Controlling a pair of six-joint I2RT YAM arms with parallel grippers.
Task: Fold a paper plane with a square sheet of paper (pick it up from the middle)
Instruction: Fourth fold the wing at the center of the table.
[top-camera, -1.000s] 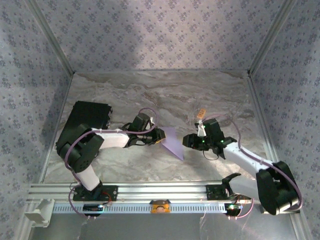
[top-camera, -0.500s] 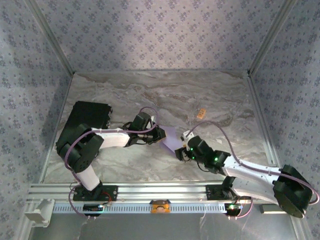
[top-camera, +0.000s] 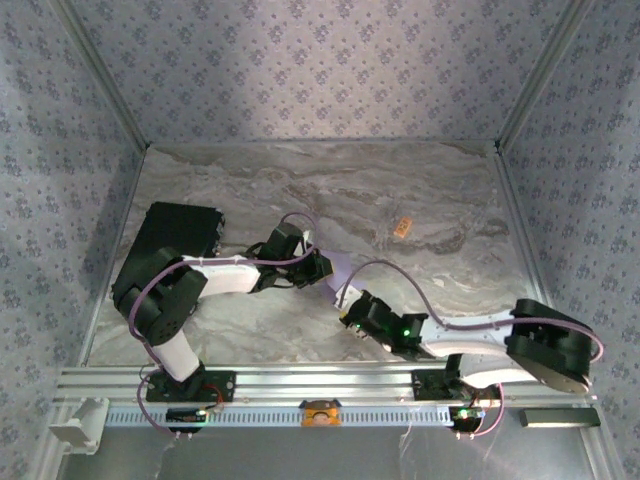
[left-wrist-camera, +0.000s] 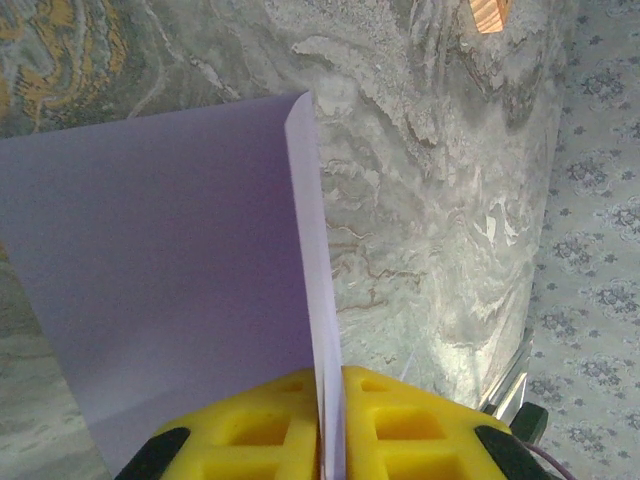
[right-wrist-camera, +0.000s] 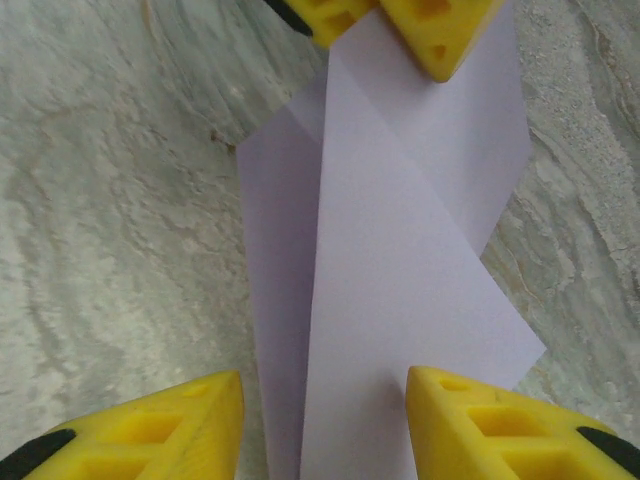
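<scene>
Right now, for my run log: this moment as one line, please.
left end effector: shut on lavender sheet | right end effector: open, straddling sheet | sheet: partly folded

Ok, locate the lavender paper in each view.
Top external: lavender paper mid-frame, at the tip of the left gripper.
Left wrist: the paper fills the left half, pinched at the bottom by the left gripper.
Right wrist: the paper runs down the centre to the open right gripper.
Shared landmark: the left gripper's yellow fingers, at the right wrist view's top edge.
</scene>
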